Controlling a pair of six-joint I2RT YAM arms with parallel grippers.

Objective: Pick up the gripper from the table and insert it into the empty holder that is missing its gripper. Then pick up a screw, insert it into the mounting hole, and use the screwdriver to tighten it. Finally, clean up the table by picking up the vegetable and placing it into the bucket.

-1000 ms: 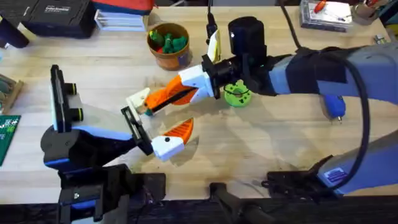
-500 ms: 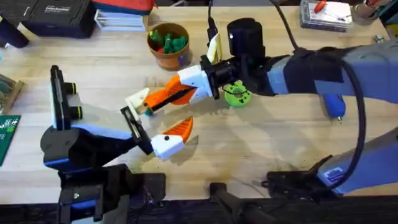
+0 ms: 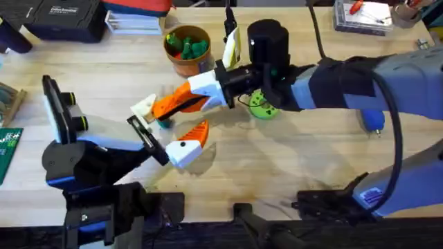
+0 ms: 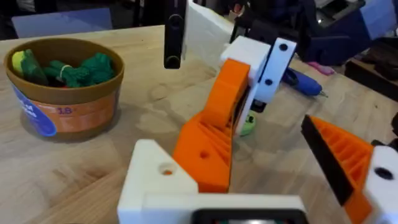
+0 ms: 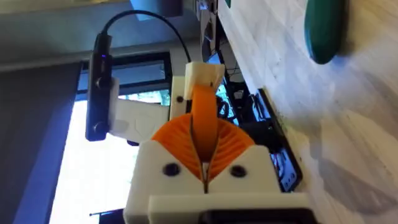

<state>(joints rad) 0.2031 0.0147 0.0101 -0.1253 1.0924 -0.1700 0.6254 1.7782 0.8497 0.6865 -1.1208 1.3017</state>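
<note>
The bucket [image 3: 187, 50] is standing at the far side of the table [image 3: 311, 166], a little left of the middle, and it is holding several green toy pieces together with a yellow-green one. In the left wrist view the same bucket [image 4: 63, 93] is showing its brown wall with a blue label, and the green pieces and a yellow-green one are lying inside, below the rim. The right gripper [image 3: 166, 107] is reaching across the middle toward the left, in front of the bucket but apart from it. Its two orange pads are pressed flat together around a thin orange part, as the right wrist view [image 5: 204, 134] is showing, and a cream-coloured block [image 3: 143, 108] is sitting at its tip; whether the block is one piece with that part cannot be told. The left gripper [image 3: 173, 135] is lying just in front of it, jaws spread wide, holding nothing. A dark green oblong vegetable [image 5: 324, 28] is lying on the wood in the right wrist view. The lime-green disc [image 3: 263, 105] is lying partly under the right arm. The screwdriver [image 3: 374, 120] is lying at the right, partly hidden by that arm.
</note>
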